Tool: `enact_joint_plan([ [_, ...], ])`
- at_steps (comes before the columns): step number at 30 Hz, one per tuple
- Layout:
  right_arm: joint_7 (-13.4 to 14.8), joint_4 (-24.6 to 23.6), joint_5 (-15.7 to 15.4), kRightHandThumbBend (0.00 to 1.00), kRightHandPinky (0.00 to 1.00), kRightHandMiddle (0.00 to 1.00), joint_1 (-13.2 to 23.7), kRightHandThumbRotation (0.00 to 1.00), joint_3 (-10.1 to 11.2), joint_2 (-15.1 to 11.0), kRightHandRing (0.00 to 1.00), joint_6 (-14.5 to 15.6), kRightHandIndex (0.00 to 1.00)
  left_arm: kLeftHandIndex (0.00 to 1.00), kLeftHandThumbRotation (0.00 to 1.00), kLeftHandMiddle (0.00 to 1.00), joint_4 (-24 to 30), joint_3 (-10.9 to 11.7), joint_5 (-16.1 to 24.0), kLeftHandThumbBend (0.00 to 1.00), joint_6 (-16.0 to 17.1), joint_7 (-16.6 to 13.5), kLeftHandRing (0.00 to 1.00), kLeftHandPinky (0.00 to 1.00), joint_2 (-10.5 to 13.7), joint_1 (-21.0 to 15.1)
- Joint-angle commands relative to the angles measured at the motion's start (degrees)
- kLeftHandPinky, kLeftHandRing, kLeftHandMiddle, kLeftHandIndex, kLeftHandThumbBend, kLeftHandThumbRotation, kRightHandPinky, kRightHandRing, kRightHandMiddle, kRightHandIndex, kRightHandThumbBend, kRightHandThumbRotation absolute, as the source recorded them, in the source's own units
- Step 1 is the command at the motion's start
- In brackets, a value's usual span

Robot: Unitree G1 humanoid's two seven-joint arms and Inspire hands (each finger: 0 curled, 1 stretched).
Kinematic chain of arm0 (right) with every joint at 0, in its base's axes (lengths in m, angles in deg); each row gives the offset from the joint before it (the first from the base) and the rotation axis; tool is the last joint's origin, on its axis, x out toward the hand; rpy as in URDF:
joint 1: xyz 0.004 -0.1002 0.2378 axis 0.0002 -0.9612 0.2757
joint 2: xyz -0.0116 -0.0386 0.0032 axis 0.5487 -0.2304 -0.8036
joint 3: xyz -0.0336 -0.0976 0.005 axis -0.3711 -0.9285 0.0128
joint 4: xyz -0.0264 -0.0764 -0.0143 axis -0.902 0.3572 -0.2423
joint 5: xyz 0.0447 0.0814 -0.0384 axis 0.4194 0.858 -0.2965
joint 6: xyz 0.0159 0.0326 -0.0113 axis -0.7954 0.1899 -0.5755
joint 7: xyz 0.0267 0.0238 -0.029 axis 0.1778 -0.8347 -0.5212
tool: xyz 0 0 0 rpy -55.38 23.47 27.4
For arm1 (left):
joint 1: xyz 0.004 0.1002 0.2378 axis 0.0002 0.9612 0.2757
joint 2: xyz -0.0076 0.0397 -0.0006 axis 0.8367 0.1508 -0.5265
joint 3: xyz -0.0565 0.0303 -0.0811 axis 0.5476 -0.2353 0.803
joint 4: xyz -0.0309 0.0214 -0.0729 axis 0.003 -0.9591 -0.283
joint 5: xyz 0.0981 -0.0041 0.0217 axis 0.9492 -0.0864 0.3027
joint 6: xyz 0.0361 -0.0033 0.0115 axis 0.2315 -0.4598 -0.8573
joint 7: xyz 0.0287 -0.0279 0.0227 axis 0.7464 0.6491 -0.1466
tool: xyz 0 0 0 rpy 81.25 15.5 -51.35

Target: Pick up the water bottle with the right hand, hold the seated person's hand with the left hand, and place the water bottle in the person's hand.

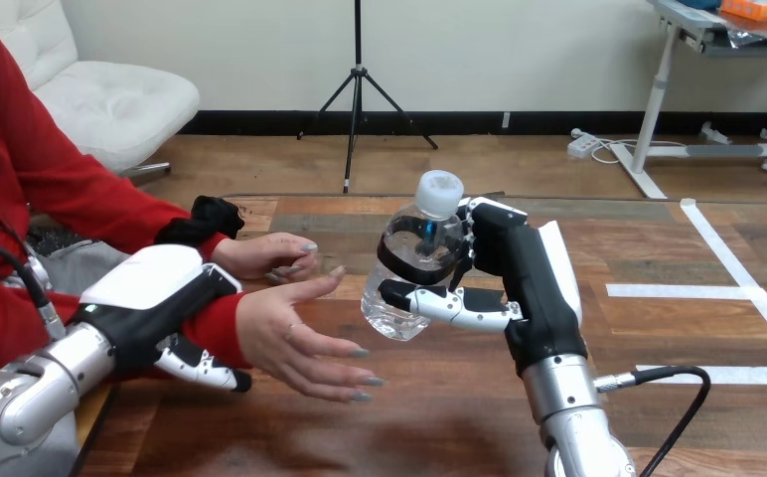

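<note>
1. The water bottle (414, 268) is held off the tabletop (658, 258) at the middle of the frame. It is clear plastic with a white cap (439, 192), and it leans with the cap toward the upper right.
2. It likely handles light and thin-walled, so it will dent under a hard squeeze, and the smooth plastic may slip. The mid-body is the sound place to hold it, leaving the base free to land first.
3. The right hand (514, 268) comes up from the lower right. Its fingers (449, 303) are clamped round the bottle's middle, one above and one below.
4. The person's open hand (295, 338) is held on edge, thumb up, just left of and below the bottle, near it but not touching (a short gap to close, by my reading).
5. The left hand (156, 298), at the lower left, sits over the red sleeve at the person's wrist (223, 328), with its fingers curled under it.
6. The person's other hand (265, 253) rests on the tabletop behind the open hand, close to the bottle's path, so it is worth clearing.
7. The right half of the tabletop is bare apart from white tape lines (747, 290). A cable (678, 397) loops beside the right forearm.
</note>
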Motion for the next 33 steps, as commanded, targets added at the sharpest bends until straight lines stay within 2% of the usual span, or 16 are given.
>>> enact_joint_plan([
  [1,1.4,-0.1,0.2,0.89,0.27,0.46,5.8,0.00,0.2,1.0,0.34,-2.5,0.48,0.38,0.27,0.36,5.8,2.1,-3.1,0.77,3.3,0.4,0.26,0.18,-1.9,-2.7],
  [13,1.7,0.8,-0.1,0.89,0.28,0.46,6.5,0.00,-0.4,1.6,0.34,-3.6,0.48,0.40,0.25,0.37,9.8,3.5,-5.5,0.76,3.5,4.2,0.27,0.19,-1.9,-2.3],
  [22,2.4,1.7,-0.1,0.89,0.28,0.46,6.7,0.00,-1.1,2.9,0.35,-4.9,0.48,0.41,0.22,0.38,12.2,4.2,-5.2,0.76,3.3,3.6,0.28,0.20,-2.1,-2.0],
  [33,3.6,1.4,-0.9,0.89,0.30,0.46,5.9,0.00,-2.4,4.8,0.36,-5.3,0.48,0.40,0.17,0.38,14.4,5.0,-6.4,0.76,2.2,6.0,0.29,0.22,-2.5,-1.7],
])
